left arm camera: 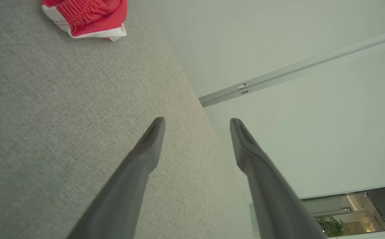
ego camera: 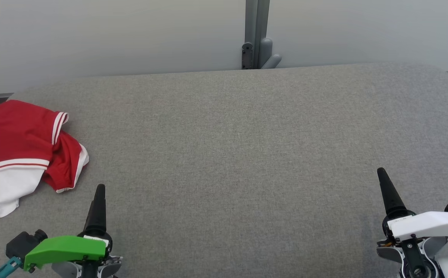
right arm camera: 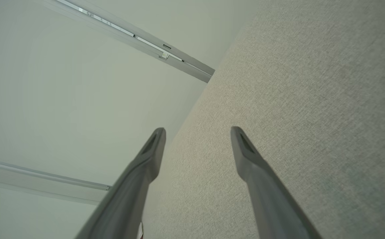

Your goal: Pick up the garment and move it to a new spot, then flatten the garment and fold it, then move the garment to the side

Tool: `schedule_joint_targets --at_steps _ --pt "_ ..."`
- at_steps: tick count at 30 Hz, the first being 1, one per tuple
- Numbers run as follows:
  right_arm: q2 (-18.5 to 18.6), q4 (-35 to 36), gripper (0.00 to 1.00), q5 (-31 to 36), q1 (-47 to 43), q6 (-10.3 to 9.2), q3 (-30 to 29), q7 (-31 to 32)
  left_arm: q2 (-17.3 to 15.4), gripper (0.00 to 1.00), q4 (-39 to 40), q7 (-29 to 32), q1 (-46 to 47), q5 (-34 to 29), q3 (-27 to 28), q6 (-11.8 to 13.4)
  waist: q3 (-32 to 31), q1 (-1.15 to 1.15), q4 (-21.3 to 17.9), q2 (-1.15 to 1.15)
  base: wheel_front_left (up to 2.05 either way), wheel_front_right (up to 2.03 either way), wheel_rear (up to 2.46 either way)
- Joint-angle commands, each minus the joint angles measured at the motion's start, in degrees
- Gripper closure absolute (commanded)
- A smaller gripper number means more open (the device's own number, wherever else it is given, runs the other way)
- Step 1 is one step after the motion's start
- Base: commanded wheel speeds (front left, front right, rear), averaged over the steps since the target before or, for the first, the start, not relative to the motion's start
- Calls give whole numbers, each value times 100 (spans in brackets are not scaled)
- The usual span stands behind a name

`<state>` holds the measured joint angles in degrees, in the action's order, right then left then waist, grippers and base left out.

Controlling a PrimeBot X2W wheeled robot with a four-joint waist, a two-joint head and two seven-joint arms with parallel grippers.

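Observation:
A crumpled red and white garment [ego camera: 19, 150] lies at the left edge of the grey fabric table [ego camera: 231, 154]; the left wrist view shows the garment [left arm camera: 86, 16] at the top left. My left gripper [ego camera: 100, 189] hovers at the lower left, a little right of and nearer than the garment, not touching it. Seen from the left wrist, the left gripper [left arm camera: 197, 121] stands open with nothing between its fingers. My right gripper [ego camera: 381, 172] is at the lower right, far from the garment. Through the right wrist camera, the right gripper [right arm camera: 198, 130] is open and empty.
A pale wall runs behind the table, with a grey post [ego camera: 256, 34] at the table's far edge. The table's left end curves off just past the garment. Wide bare grey cloth lies between the two grippers.

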<state>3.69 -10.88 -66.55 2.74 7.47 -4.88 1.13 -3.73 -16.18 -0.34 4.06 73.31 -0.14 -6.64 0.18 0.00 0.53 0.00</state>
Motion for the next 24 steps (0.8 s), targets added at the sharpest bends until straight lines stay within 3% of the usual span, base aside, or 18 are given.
schedule_joint_targets --at_steps 1,9,24 --pt "78 159 0 347 32 2 9 -72 -71 0 67 -66 29 -302 -36 29 0 0 2 0 0 0 0" --pt "64 303 0 1449 -47 2 47 -259 -58 0 110 -238 -47 -1265 -71 84 1 0 7 0 0 0 0" --pt "140 306 0 2795 -152 2 128 -569 0 0 197 -518 -223 -2582 -15 9 -26 0 34 0 0 0 0"
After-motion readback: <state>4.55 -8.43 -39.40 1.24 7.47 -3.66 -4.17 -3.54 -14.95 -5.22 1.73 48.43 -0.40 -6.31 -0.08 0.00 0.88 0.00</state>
